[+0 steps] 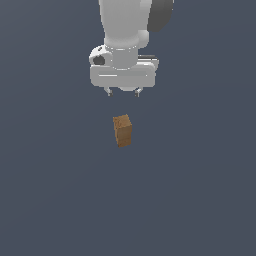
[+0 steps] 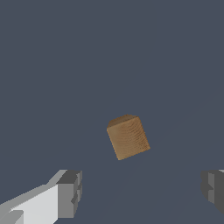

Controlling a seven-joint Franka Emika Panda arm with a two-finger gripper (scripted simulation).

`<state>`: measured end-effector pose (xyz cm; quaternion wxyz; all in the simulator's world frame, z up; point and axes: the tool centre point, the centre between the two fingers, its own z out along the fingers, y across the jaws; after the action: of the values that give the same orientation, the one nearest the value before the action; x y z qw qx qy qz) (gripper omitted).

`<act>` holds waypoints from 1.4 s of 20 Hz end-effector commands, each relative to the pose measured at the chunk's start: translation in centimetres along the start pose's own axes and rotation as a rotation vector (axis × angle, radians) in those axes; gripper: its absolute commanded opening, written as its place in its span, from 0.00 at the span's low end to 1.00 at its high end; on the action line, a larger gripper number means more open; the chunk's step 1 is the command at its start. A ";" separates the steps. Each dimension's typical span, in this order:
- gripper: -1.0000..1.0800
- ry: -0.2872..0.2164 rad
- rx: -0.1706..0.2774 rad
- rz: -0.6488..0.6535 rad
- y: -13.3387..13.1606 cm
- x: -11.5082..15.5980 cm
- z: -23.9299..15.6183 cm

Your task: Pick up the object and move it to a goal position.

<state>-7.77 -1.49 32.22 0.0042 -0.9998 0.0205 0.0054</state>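
The object, a tan-brown wood-grained block (image 1: pixel 122 130), stands upright on the dark grey floor in the middle of the exterior view. My white gripper (image 1: pixel 124 93) hangs above it, apart from it, with a clear gap between fingertips and block top. The wrist view shows the block (image 2: pixel 127 137) ahead of the gripper (image 2: pixel 142 192), whose grey fingers (image 2: pixel 70 192) stand wide apart with nothing between them. The gripper is open. No goal marker shows in either view.
A flat dark grey surface (image 1: pixel 200 200) fills both views around the block. No other objects or edges show.
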 end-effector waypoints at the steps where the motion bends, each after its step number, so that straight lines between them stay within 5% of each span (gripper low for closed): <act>1: 0.96 0.000 0.000 0.000 0.0 0.0 0.0; 18: 0.96 -0.007 -0.013 -0.012 1.7 -0.3 -0.3; 28: 0.96 -0.003 -0.011 -0.102 1.6 0.0 3.2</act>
<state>-7.92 -3.10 29.76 -0.0014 -0.9998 -0.0208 0.0067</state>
